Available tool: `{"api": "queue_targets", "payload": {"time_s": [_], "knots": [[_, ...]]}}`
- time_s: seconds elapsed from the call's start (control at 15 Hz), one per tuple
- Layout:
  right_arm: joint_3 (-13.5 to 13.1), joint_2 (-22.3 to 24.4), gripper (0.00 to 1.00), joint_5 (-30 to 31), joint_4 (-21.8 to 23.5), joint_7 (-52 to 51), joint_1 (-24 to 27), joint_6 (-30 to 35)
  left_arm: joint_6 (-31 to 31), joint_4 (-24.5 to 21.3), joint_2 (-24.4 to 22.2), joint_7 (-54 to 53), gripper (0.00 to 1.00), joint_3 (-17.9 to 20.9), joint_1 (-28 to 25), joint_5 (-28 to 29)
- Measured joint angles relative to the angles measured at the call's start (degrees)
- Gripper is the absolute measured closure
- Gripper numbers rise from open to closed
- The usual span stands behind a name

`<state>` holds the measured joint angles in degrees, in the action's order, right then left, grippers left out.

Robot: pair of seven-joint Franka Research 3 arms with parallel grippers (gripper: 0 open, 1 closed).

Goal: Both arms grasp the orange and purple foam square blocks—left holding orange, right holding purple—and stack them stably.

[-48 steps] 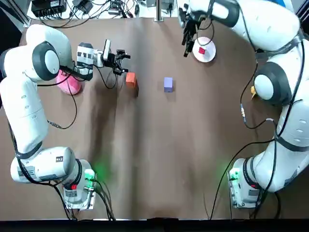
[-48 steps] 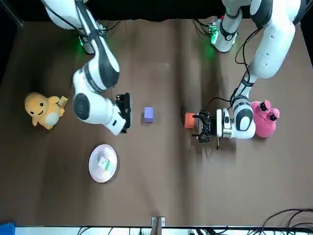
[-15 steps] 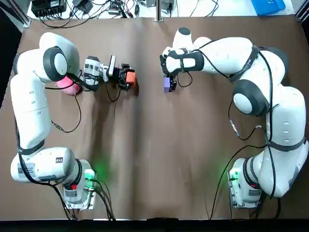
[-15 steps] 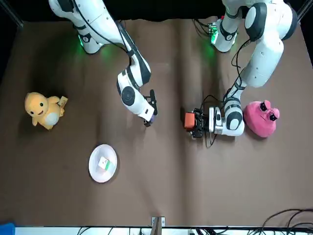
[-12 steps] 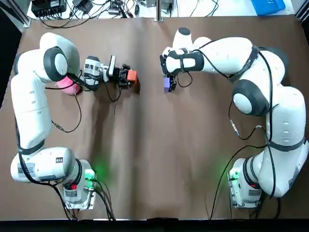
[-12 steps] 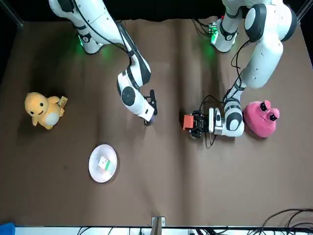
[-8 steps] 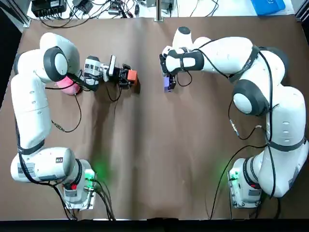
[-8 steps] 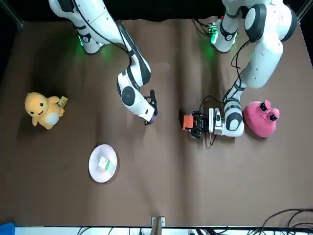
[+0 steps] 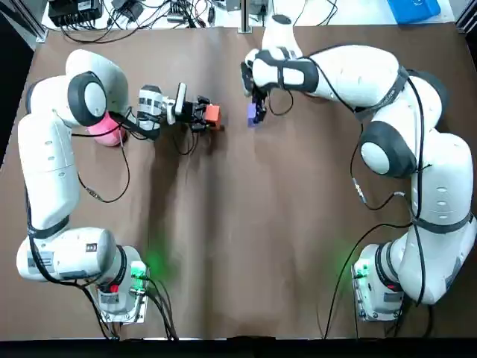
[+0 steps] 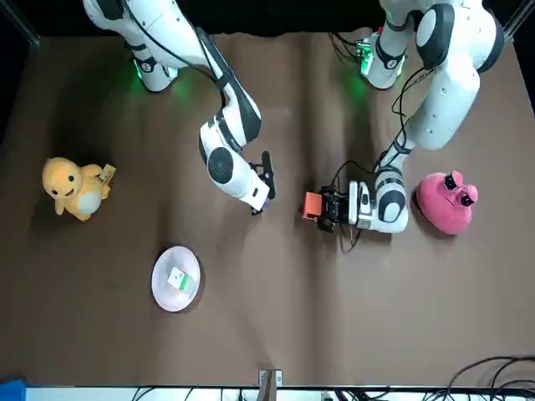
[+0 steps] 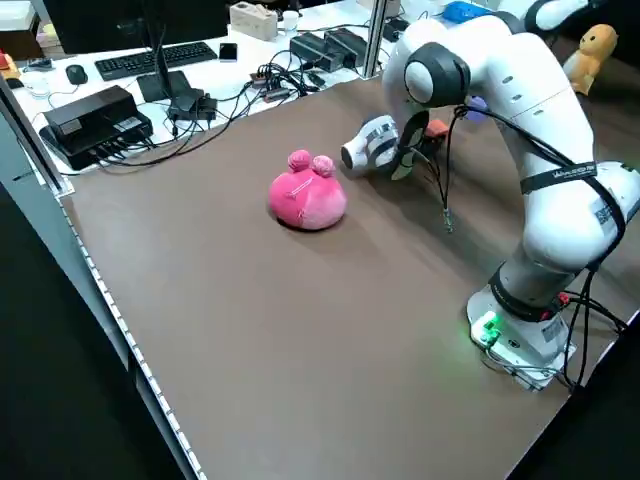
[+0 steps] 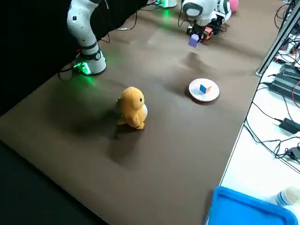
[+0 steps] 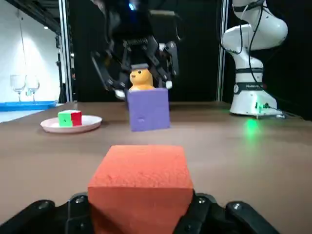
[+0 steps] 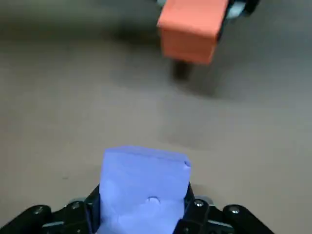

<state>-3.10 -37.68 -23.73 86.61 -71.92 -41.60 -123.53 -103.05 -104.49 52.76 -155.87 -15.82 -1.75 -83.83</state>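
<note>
On the left side of the brown table (image 9: pixel 238 224), a soft pink plush toy (image 9: pixel 106 129) is lying beside the left arm, out of the way. Just right of it, the left gripper (image 9: pixel 205 114) is reaching out sideways, and its jaws are pinching the orange foam square block (image 9: pixel 214 113). That block is hanging a little above the table, with its shadow under it. Across a small gap to the right, the purple foam square block (image 9: pixel 253 115) is hanging in the air too, and it looks a bit higher than the orange one. The right gripper (image 9: pixel 257 108) is pointing down at it, and its jaws are pinching it on two sides.

I think the arms are getting ready to bring the two blocks together. To do it well, one block should be sitting flat first. The other should be going straight over it, with the sides lined up, and then going down slowly. The jaws should be opening gently, so the top block is not getting pushed off.

Both blocks are little cubes with flat faces and plain corners. The foam looks soft and a bit grainy, not shiny. It is likely light and squishy, so a hard squeeze could be bending it. The table cover is showing some soft folds, which could be tipping a stack
</note>
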Motion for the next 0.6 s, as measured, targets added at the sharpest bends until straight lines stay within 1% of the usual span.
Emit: {"api": "queue_targets", "payload": {"time_s": [0.2, 0.27, 0.33, 0.47, 0.6], "knots": [[0.06, 0.0, 0.38, -0.21, -3.15, 3.84, -0.03, 0.71, -2.57, 1.3, 0.01, -0.06, 0.4, -0.05, 4.13, -3.82], [0.15, -0.01, 0.38, -0.45, -3.56, 4.96, -0.08, 0.75, -3.46, 1.76, 0.04, -0.07, 0.4, -0.04, 5.5, -5.11], [0.22, -0.02, 0.35, -1.07, -3.89, 5.86, -0.2, 0.74, -4.31, 2.24, 0.14, -0.07, 0.4, -0.03, 6.83, -6.55], [0.31, -0.02, 0.34, -2.74, -5.01, 7.09, -0.54, 0.73, -6.64, 3.65, 0.79, -0.08, 0.4, -0.01, 9.57, -9.22], [0.43, -0.01, 0.34, -3.22, -6.02, 7.85, -0.91, 0.73, -7.52, 4.7, 1.87, -0.08, 0.4, 0.01, 11.08, -10.21]]}}
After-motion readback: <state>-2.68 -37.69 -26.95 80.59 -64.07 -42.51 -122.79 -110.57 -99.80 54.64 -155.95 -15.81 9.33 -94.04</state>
